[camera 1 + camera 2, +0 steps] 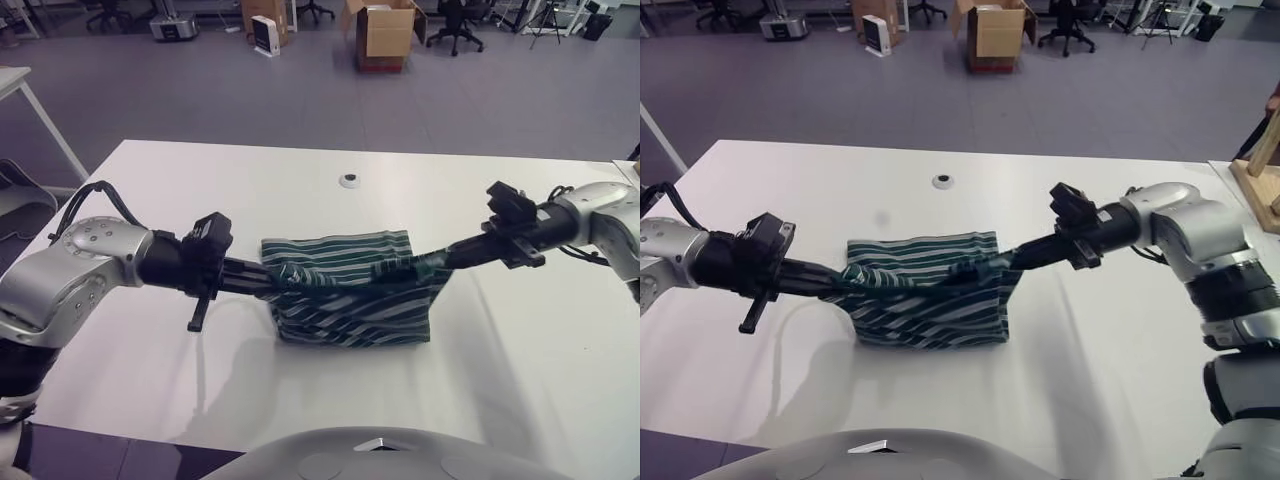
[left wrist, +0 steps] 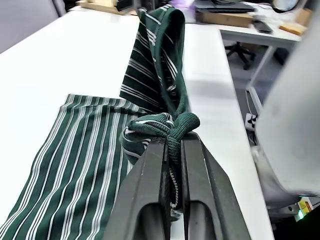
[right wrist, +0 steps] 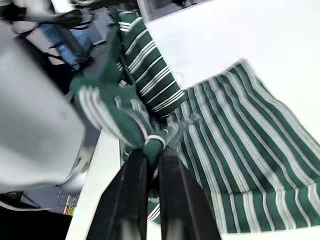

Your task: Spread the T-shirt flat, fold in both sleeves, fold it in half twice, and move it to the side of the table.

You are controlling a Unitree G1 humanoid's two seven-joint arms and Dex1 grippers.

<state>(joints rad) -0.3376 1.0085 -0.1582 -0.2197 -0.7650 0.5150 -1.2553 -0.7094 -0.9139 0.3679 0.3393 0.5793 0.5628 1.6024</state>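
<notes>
A green T-shirt with white stripes [image 1: 340, 255] lies partly folded in the middle of the white table [image 1: 180, 190]. Its near edge is lifted off the table and hangs in a fold between my two grippers. My left gripper [image 1: 283, 278] is shut on the left end of that raised edge; the cloth bunches between its fingers [image 2: 150, 165]. My right gripper [image 1: 392, 268] is shut on the right end, with a knot of fabric [image 3: 152, 142] pinched at its tips. The far half of the T-shirt [image 1: 930, 247] rests flat on the table.
A small round white and black object [image 1: 349, 180] sits on the table behind the shirt. Bare table lies to the left, right and front. Beyond the table are the floor, a cardboard box [image 1: 384, 33] and office chairs.
</notes>
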